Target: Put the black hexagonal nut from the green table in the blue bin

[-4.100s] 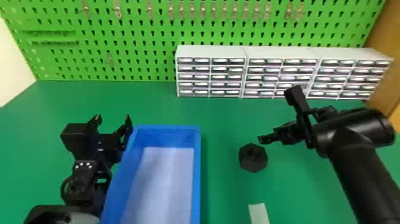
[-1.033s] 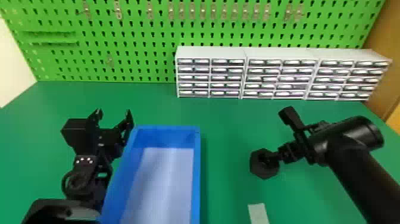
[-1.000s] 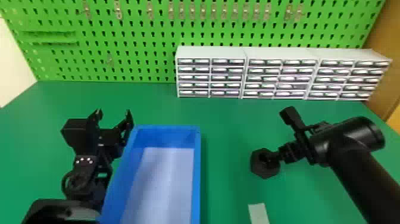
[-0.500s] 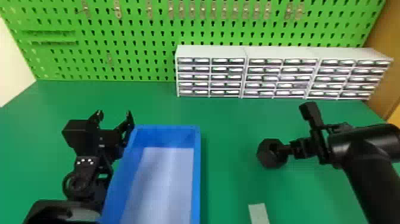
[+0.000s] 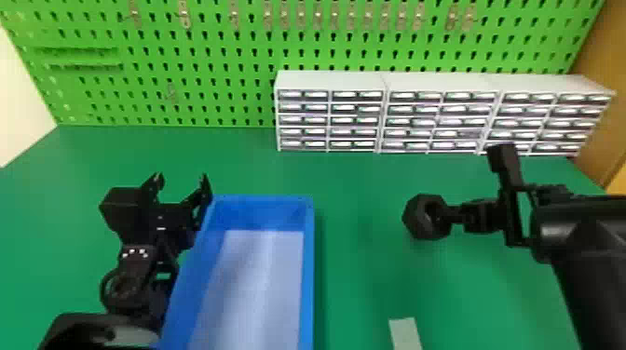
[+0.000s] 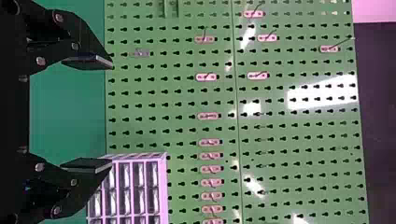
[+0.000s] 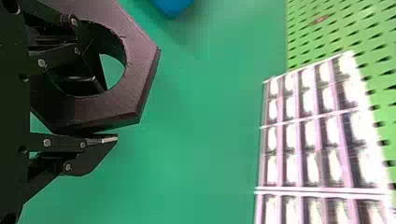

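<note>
Blk hex nut (image 5: 413, 222): matte, thick-walled, round hole, gripped by R gripper (image 5: 445, 215) over green table (image 5: 363, 181), well to the R of blue bin (image 5: 307, 270). R wrist view: one finger thru hole, other outside, nut wall btwn them, so opening's only about wall-thick. Bin: rectangular, smooth blue sides, pale flat bottom. L gripper (image 5: 181, 179) parked at bin's L side, flat fingers wide apart, nothing btwn. Pale strip (image 5: 405, 333) on smooth tabletop, near side. Behind: white drawer units (image 5: 330, 80), boxy, glossy fronts; green pegboard (image 5: 223, 104) w/ keyhole slots, metal hooks.
</note>
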You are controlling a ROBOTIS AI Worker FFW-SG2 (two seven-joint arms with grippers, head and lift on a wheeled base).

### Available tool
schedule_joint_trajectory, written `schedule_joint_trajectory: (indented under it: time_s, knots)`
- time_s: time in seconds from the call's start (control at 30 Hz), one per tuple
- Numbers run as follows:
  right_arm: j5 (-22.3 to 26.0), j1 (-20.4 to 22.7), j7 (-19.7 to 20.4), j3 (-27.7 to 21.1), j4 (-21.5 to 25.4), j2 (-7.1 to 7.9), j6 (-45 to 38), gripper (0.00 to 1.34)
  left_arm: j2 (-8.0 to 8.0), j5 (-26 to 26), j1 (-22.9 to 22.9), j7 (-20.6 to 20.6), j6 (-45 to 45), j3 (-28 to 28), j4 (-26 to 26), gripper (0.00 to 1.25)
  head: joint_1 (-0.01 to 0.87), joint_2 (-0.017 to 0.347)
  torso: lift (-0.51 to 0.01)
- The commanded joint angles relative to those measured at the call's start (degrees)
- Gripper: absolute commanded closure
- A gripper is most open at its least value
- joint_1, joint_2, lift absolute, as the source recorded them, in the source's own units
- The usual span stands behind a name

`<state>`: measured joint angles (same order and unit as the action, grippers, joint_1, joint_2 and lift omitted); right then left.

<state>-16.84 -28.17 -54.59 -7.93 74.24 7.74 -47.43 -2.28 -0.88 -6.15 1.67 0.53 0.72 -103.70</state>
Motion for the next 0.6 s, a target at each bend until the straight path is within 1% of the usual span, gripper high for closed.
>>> schedule_joint_trajectory:
  time_s: [0.0, 0.1, 0.2, 0.4, 0.43, 0.57]
  knots:
    - [3.6, 1.3, 1.0, -1.2, 4.7, -0.63, 0.6, 0.89, 0.0, 0.2, -0.1, 0.0, 0.0, -0.1, 0.1, 0.5, 0.657, 0.057, -0.095]
    - [6.4, 1.9, 2.1, -2.4, 6.8, -1.15, 0.8, 0.89, 0.0, 0.2, -0.1, 0.1, 0.0, -0.2, 0.1, 0.5, 0.657, 0.057, -0.095]
    - [8.4, 2.3, 3.2, -3.1, 8.8, -1.33, 1.1, 0.89, 0.0, 0.3, -0.1, 0.3, 0.0, -0.3, 0.1, 0.5, 0.657, 0.057, -0.095]
    - [14.4, 3.9, 7.7, -4.0, 14.1, -1.42, 2.9, 0.89, 0.0, 0.3, -0.1, 0.4, 0.0, -0.5, 0.2, 0.5, 0.657, 0.057, -0.095]
    - [14.7, 4.0, 8.1, -4.1, 14.6, -1.5, 3.0, 0.89, 0.0, 0.3, -0.2, 0.4, 0.0, -0.5, 0.2, 0.5, 0.657, 0.057, -0.095]
    - [16.8, 5.1, 11.6, -4.2, 18.5, -1.59, 4.0, 0.89, 0.0, 0.4, -0.2, 0.4, 0.0, -0.5, 0.2, 0.5, 0.657, 0.057, -0.095]
